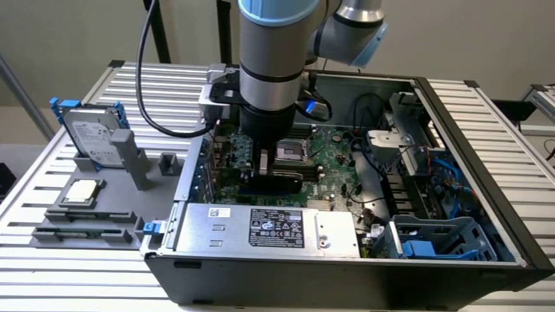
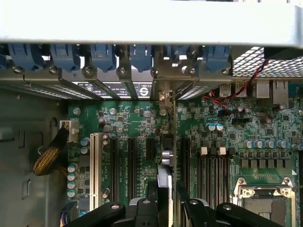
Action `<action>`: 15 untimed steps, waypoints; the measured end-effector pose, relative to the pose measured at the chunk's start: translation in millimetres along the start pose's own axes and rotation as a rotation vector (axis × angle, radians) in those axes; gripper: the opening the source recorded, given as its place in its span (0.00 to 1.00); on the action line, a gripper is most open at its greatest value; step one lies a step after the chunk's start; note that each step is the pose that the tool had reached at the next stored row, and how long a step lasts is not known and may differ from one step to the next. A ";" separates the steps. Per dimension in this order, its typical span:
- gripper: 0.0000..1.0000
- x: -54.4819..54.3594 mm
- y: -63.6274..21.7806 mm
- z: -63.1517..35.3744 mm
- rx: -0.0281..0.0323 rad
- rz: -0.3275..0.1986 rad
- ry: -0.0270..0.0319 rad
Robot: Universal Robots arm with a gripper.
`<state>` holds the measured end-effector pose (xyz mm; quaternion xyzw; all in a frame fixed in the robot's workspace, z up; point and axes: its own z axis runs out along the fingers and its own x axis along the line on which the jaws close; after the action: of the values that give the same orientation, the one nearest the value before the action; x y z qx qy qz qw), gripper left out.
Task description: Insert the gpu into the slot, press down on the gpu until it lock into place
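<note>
Wrist view: jaws (image 2: 165, 204) clamp the thin, edge-on black gpu (image 2: 164, 182) over the motherboard (image 2: 227, 142).

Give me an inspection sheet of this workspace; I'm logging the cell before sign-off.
Surface: slatted metal table, carrying an open PC case.
Job's things: gpu upright on edge over the motherboard; slot hidden beneath it.
Clutter: hard drive, CPU chip on grey fixtures.
Grippers: gripper shut on gpu.
Cables: black cable to the wrist; red wires in the case.
Surroundings: plain wall.
</note>
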<state>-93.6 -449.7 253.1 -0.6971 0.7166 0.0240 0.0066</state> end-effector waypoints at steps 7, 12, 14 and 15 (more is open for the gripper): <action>0.26 0.1 0.0 3.4 -0.0001 -0.004 -0.0002; 0.27 0.0 0.3 0.8 -0.0028 -0.004 -0.0010; 0.32 -0.3 0.2 -6.1 -0.0062 -0.004 0.0000; 0.40 -0.5 0.4 -10.4 -0.0072 -0.004 -0.0002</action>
<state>-93.7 -449.6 263.6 -0.6985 0.7151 0.0266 0.0042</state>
